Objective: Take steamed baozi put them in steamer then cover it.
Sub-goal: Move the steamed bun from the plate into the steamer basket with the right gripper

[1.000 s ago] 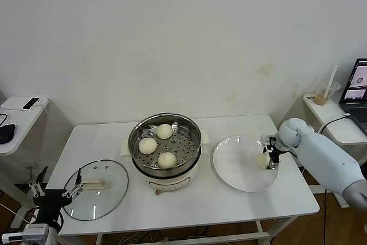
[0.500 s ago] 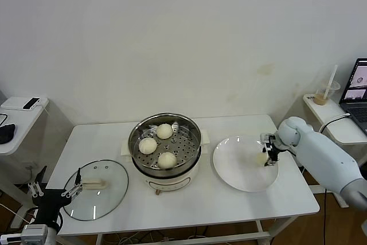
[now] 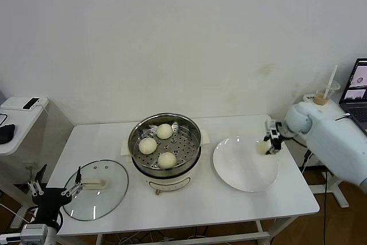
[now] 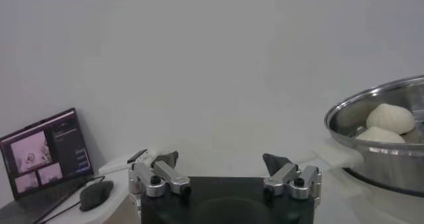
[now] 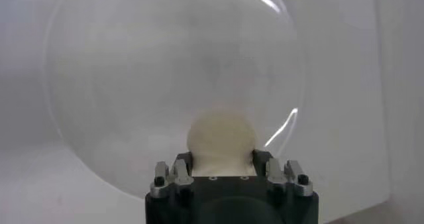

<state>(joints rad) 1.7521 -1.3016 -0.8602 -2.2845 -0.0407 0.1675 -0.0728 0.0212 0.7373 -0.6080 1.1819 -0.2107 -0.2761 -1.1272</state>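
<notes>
White wall fills the upper half of the head view, and below it a white counter (image 3: 189, 199) spans the middle. At centre frame sits the steamer (image 3: 165, 147) with three steamed baozi (image 3: 167, 159) on its perforated tray. The cover (image 3: 96, 189) lies flat at lower left, and a white plate (image 3: 245, 164) lies right of centre. A side shelf with a laptop (image 3: 356, 93) and a drink cup (image 3: 324, 93) stands at the right edge.

Compared with a second ago, the right end effector (image 3: 267, 144) has risen from the plate's surface toward its upper right rim and closed on the fourth bun (image 3: 262, 148), which now hangs above the plate. The right arm reaches in from the right edge, its wrist bent toward frame left.

The left end effector (image 3: 54, 189) rests at lower left beside the cover, jaws spread wide.
</notes>
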